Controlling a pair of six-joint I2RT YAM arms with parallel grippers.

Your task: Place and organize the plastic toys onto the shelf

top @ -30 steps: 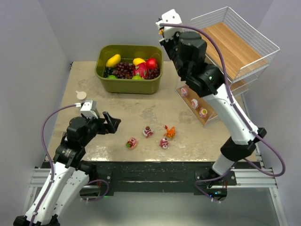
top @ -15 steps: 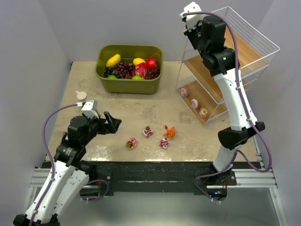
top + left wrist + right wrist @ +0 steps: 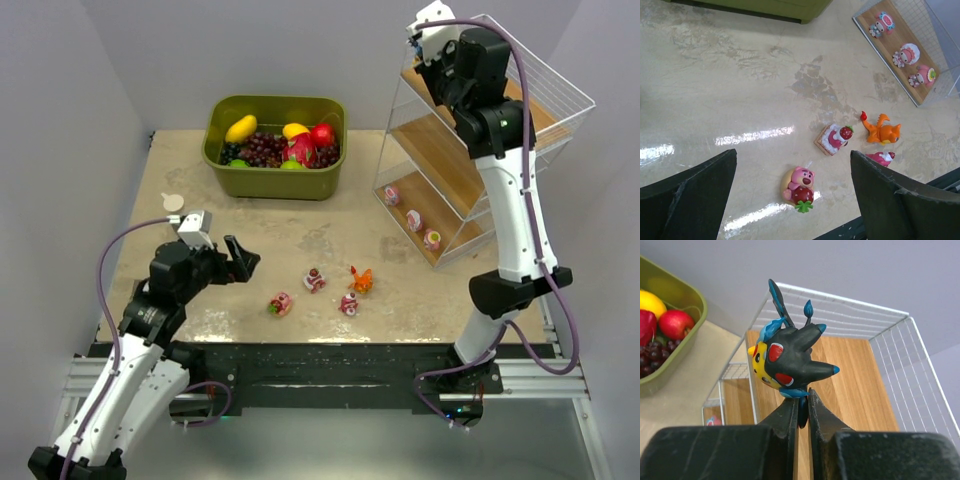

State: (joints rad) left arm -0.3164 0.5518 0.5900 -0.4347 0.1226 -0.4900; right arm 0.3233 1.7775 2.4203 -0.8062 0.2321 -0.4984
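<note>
Near wire-framed wooden shelf (image 3: 855, 370), spiky black toy (image 3: 790, 357)

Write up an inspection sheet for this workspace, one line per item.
Surface: beige table, mottled, glare near the front.
Job's things: shelf at the right; three shelved toys on its lowest tier; four loose toys on the table, the orange creature among them.
Clutter: green bin of fruit; small round disc.
Hands: left hand open, empty, over the table; right hand shut on a dark spiky figurine, up by the shelf's top tier.
Cables: purple cable along each arm, no snag seen.
Surroundings: grey walls; nothing else seen.
</note>
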